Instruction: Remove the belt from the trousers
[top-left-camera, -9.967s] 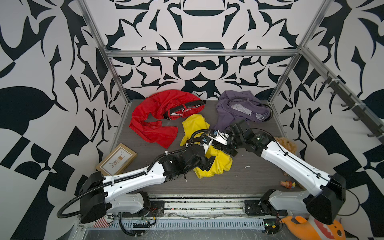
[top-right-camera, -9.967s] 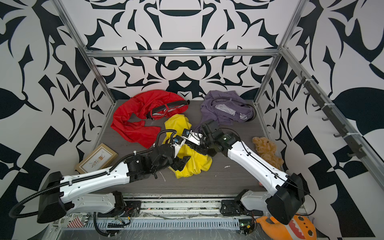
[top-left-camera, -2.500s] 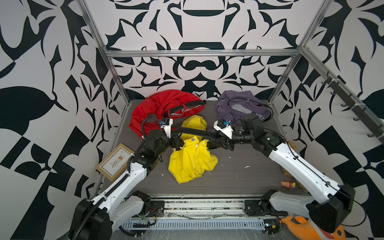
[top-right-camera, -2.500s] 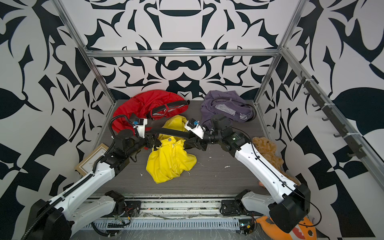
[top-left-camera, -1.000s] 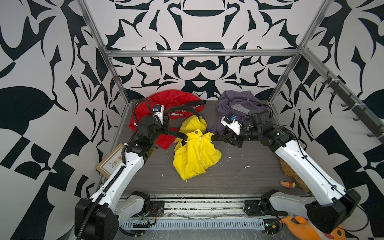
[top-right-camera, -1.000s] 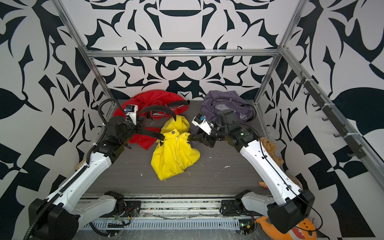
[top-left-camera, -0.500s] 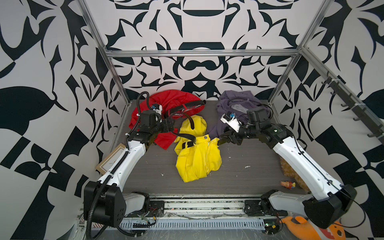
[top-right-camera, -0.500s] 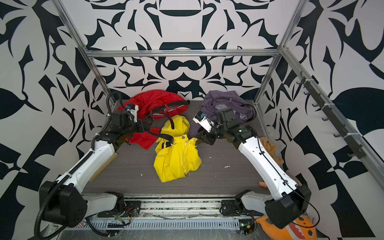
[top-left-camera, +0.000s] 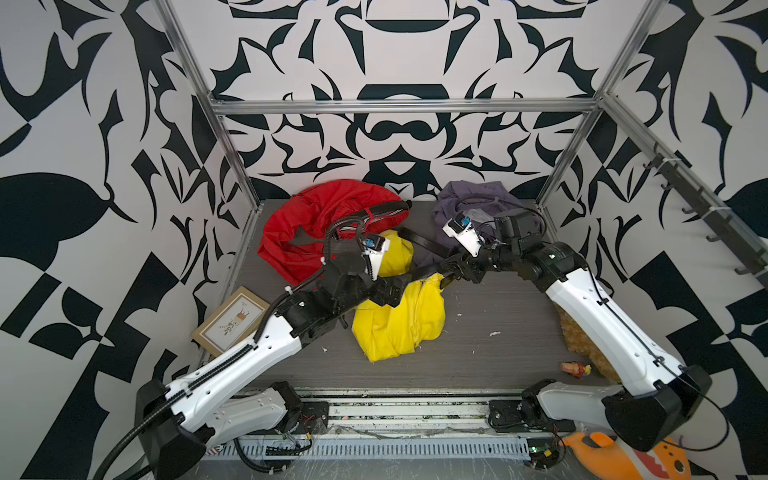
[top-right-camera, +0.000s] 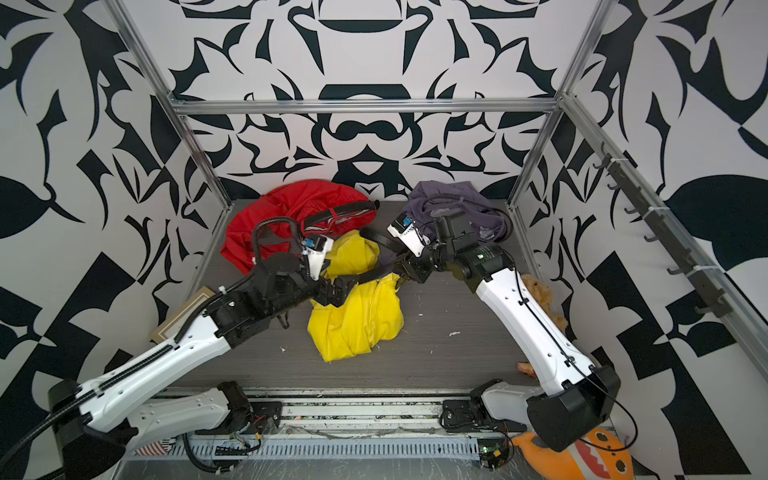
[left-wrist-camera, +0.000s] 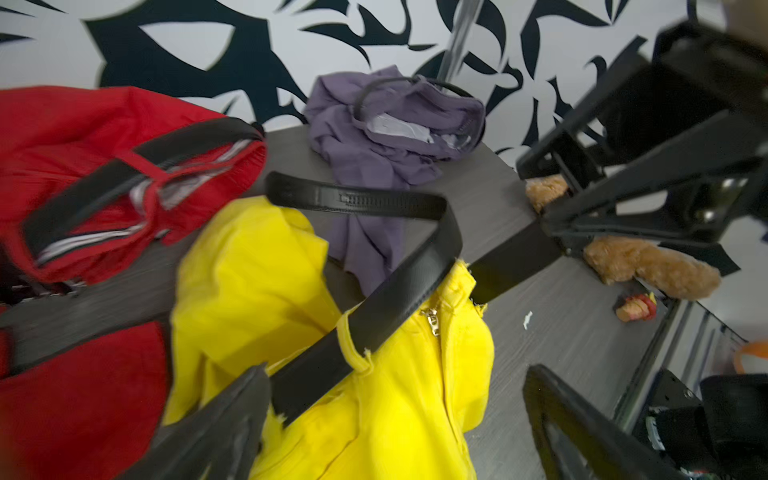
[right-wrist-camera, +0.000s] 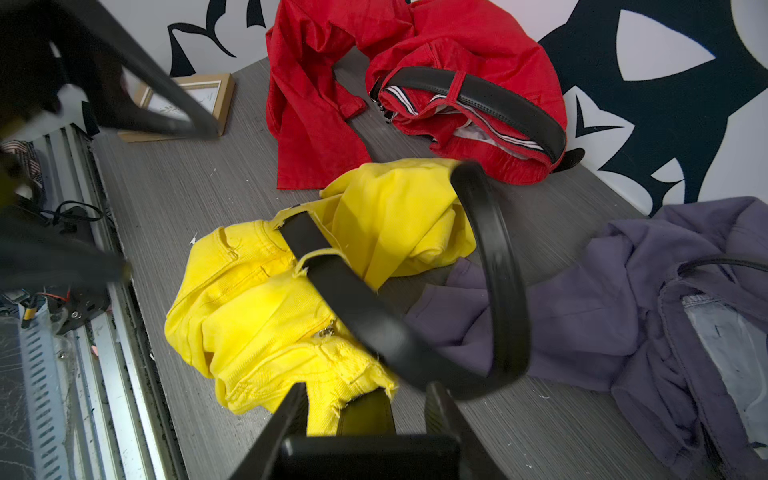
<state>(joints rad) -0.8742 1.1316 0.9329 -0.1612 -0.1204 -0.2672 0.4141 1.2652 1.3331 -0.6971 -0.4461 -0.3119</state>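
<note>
Grey bench (top-left-camera: 498, 353): right jaws clamp the black belt (left-wrist-camera: 390, 303); left jaws gape wide beside it, holding nothing. Both wrist views show the belt threaded through a loop of the yellow trousers (top-left-camera: 399, 328), which is unclear in both top views.

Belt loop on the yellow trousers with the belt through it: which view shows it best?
The left wrist view: the belt loop sits close and clear, with the belt threaded through. The right wrist view shows a loop over the belt too, smaller. Both top views are too far off to show it.
</note>
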